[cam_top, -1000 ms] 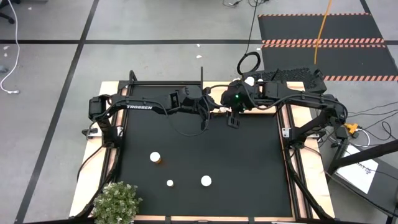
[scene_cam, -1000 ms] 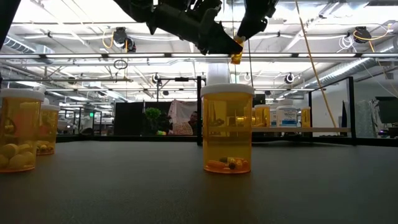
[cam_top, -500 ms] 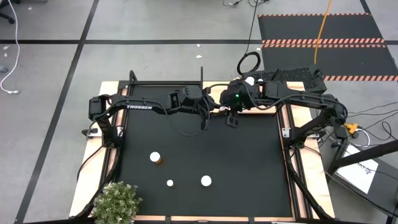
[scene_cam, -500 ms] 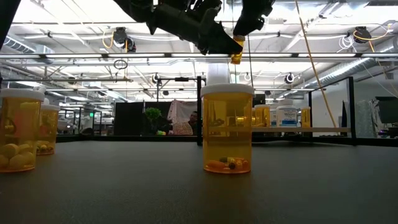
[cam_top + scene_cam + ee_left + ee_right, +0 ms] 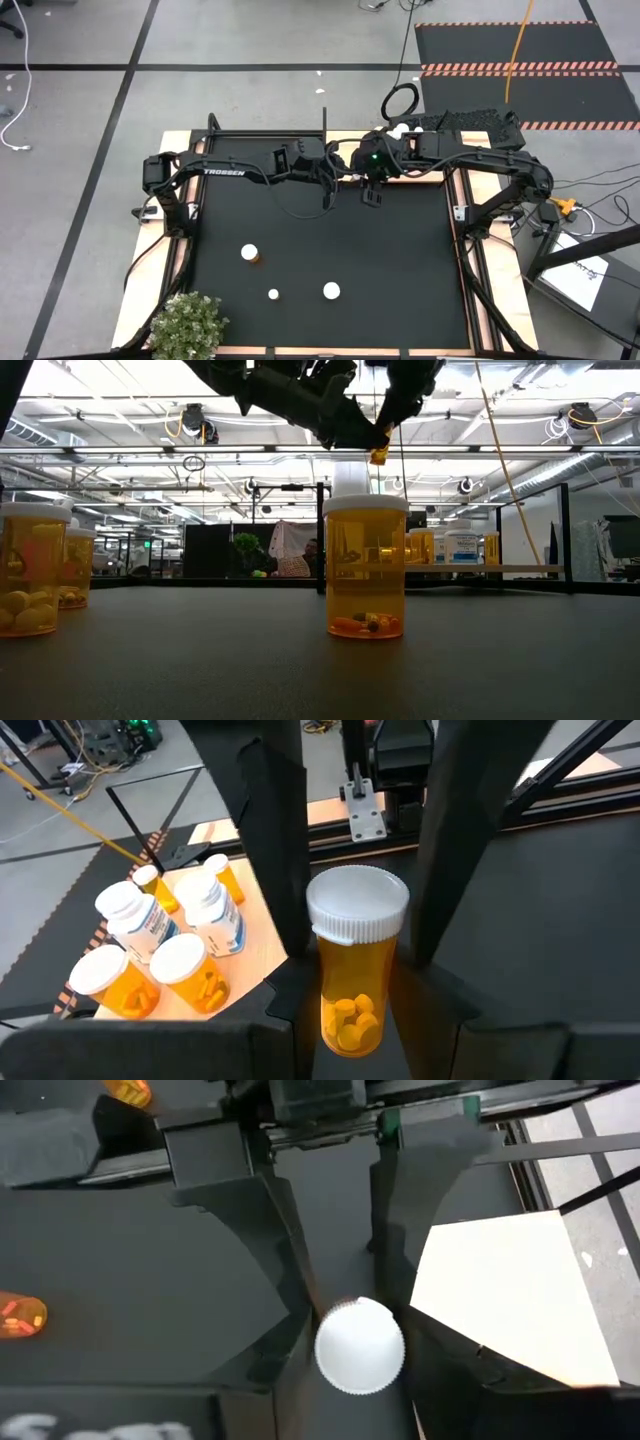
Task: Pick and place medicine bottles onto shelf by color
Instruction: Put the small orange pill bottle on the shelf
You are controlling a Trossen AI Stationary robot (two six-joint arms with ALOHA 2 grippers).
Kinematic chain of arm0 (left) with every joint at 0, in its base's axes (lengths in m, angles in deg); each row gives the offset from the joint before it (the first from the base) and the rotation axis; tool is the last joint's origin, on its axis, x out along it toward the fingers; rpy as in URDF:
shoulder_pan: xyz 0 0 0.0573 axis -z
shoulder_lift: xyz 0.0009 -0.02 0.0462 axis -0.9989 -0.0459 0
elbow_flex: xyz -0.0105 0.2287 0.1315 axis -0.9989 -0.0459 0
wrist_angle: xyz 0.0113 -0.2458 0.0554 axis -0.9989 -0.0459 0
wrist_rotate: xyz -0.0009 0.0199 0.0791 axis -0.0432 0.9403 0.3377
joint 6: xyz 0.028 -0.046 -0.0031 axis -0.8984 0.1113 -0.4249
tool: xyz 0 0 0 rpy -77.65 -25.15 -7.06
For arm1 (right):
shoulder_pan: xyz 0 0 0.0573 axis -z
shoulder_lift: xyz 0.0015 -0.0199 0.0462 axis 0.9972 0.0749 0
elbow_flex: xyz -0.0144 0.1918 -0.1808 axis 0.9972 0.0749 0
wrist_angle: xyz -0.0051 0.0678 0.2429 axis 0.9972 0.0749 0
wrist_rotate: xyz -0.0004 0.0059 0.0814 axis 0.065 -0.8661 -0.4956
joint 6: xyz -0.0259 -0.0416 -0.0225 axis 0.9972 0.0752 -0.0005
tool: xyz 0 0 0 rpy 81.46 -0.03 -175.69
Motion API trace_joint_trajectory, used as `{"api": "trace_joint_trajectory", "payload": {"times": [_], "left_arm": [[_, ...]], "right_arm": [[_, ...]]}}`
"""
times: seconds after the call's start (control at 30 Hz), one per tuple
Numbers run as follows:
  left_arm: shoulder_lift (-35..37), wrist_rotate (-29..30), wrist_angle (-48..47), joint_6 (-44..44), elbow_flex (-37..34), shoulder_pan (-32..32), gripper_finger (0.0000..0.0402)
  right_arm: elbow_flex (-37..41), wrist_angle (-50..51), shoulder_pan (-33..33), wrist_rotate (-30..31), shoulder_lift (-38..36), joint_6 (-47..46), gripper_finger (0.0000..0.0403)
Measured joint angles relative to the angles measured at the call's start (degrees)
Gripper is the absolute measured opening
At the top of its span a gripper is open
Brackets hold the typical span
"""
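An orange medicine bottle (image 5: 355, 990) with a white cap is held upright in the air over the mat's far middle, with both grippers on it. My left gripper (image 5: 346, 178) reaches in from the left and is shut on its body. My right gripper (image 5: 368, 188) slants down from the right, shut on its cap (image 5: 360, 1345). The light-wood shelf (image 5: 428, 172) lies at the far right and carries several bottles (image 5: 175, 945), orange and white. Three bottles (image 5: 250, 254) (image 5: 273, 295) (image 5: 331, 291) stand on the black mat near the front. My left gripper pinches the bottle's orange body (image 5: 322, 1005), low down, between its two fingers, coming nearly level from the table's left. The bottle stands upright in the hold, clear of the mat. My right gripper has a finger on each side of the white cap (image 5: 312, 915). It comes slanting down from the far right.
The black mat (image 5: 400, 270) has open room across its middle and right. A potted plant (image 5: 188, 325) stands at the near left corner. The arms' frame rails (image 5: 465, 215) run along both sides of the mat.
In the low view the fingers of my right gripper have drawn in toward the top of the held bottle, narrowing their gap. My left gripper and the bottle have stayed where they were.
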Motion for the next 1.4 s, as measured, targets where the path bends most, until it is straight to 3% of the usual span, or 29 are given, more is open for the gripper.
{"api": "trace_joint_trajectory", "payload": {"times": [0.2, 0.53, 0.67, 0.87, 1.0, 1.13, 1.4], "left_arm": [[0.0, 0.0, 0.0, 0.0, 0.0, 0.0, 0.0108], [0.0, 1.1, 0.0, 0.9, 0.0, 0.6, 0.0118], [0.0, 1.8, -0.1, 2.3, 0.0, 1.0, 0.0171], [1.9, 9.0, -3.9, 2.5, -0.1, 2.0, 0.0274], [6.1, 12.8, -9.7, 2.8, 0.0, 1.8, 0.0309], [10.2, 17.1, -16.9, 3.7, 0.0, 1.3, 0.0309], [12.6, 21.6, -27.7, 5.6, 0.0, -0.1, 0.0261]], "right_arm": [[0.0, 0.2, 0.0, 0.0, 0.0, 0.2, 0.0112], [0.0, 0.2, 0.0, -0.2, 0.0, 0.5, 0.0121], [0.0, 0.2, 0.0, -0.2, 0.0, 1.0, 0.0117], [0.0, 0.4, 1.8, -0.7, 0.0, 2.6, 0.0121], [-0.3, 1.5, 4.9, -4.6, 0.0, 4.0, 0.0120], [-0.6, 1.4, 8.6, -5.7, -0.1, 7.0, 0.0121], [-4.1, 1.6, 18.8, -9.1, 2.4, 11.5, 0.0122]]}}
